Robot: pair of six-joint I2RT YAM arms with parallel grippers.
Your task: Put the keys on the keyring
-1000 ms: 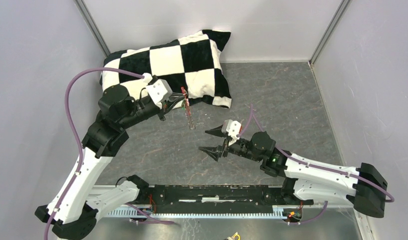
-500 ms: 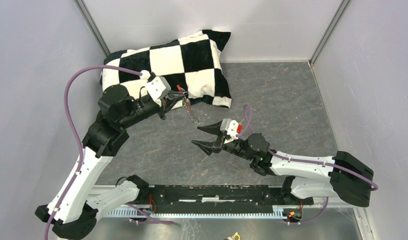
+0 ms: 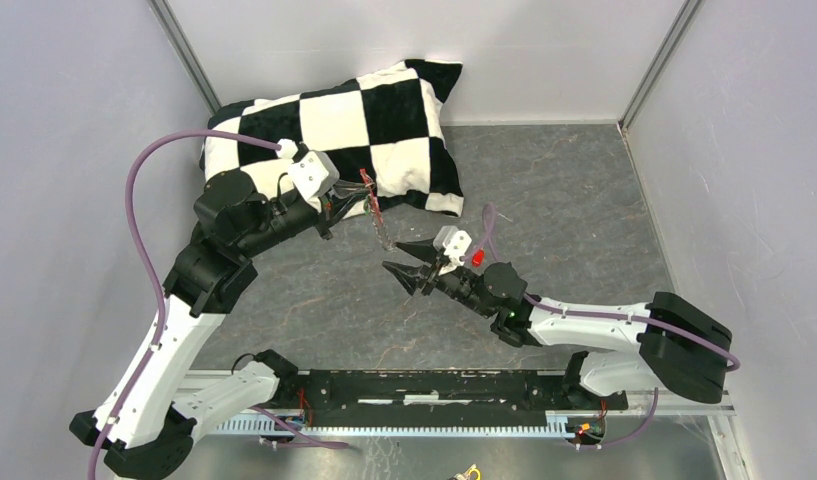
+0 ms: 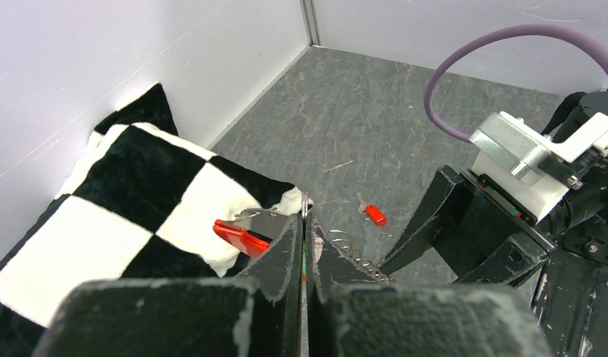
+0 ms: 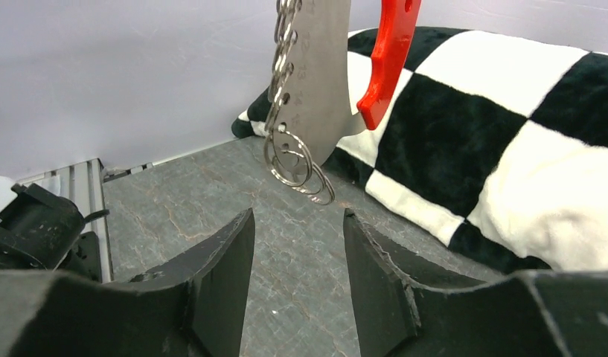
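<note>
The keyring [image 5: 284,52] is being held clenched in the left gripper [image 4: 304,245], above the bench [image 3: 564,190] and just near of the pillow [image 3: 334,120]. Its red fob [image 5: 390,52] is sitting beside the fingers, and its wire loops [image 5: 289,158] are hanging free below.

The right gripper [image 5: 298,223] is being presented from the right, just under those loops. Its jaws are standing apart with nothing between them.

The red key [image 4: 373,215] is lying on the bench, to the right of the hanging chain. The green key is not being made out for certain, though a green fleck between the left fingers may be it.

The step in hand is judged to be the catching of the lowest loop. It is best done with the loops centred between the jaws before these are brought together. Only the flat of one loop should be pinched, so that its split is left free for a key. The chain should be allowed to settle first, since a swinging loop is likely to be missed.
</note>
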